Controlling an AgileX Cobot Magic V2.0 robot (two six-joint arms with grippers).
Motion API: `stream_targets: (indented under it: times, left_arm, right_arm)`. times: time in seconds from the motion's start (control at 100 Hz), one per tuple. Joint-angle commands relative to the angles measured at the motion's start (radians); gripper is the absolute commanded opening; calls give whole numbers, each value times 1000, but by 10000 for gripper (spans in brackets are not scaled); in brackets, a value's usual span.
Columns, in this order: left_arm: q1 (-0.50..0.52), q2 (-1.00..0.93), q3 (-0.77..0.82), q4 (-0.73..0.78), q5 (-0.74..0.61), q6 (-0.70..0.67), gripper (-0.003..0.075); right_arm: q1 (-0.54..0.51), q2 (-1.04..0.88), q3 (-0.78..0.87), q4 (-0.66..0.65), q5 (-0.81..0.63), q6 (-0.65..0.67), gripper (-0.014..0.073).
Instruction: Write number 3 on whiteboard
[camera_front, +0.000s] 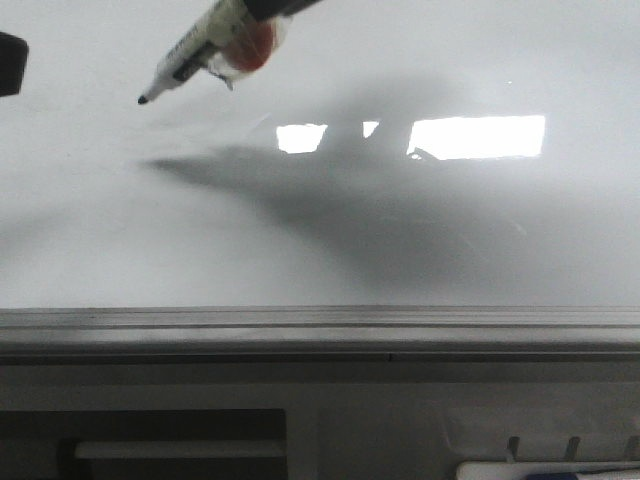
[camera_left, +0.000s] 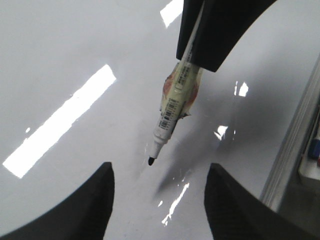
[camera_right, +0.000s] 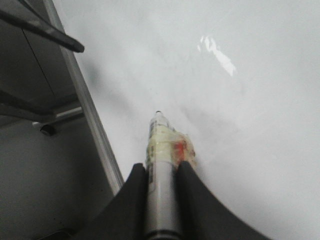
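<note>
You have one whiteboard (camera_front: 120, 240), glossy, pale grey-white, flat, filling the worktop to its near metal frame edge; you see no number 3 on it. One marker (camera_front: 190, 50), white barrel, black tip, taped orange, sits toward the far-left corner, pinched by your right hand (camera_right: 161, 185). Your left hand (camera_left: 159, 200) hangs spread, holding nothing.

Front cam looks low across whiteboard (camera_front: 120, 230); both wrist cams close above it, sharing marker (camera_front: 190, 50).

Right hand (camera_right: 161, 172) clamped; left hand (camera_left: 159, 187) agape.
</note>
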Motion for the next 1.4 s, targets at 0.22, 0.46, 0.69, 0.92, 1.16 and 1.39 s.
stream_targets:
  times: [0.22,0.46,0.69,0.92,1.16,1.39]
  left_arm:
    - [0,-24,-25,-147,-54,-14,375]
    - [0,-24,-25,-155,-54,-14,375]
    - [0,-24,-25,-155,-56,-14,375]
    - [0,-24,-25,-155,-56,-14,375]
    - [0,-24,-25,-155,-58,-14,375]
    - [0,-24,-25,-155,-58,-14,375]
  right_arm:
    - [-29,-28,-78,-18,-87,12,-57]
    - [-96,-28,-80,-18,-34,20,-57]
    - [-99,-26,-80,-44,-43,20,-41]
    - [-99,0,-80,-58,-45,20,-41]
    - [-114,7,-80,-72,-80,20,-41]
    - [-170,-11,-80,-74,-51,20,-41]
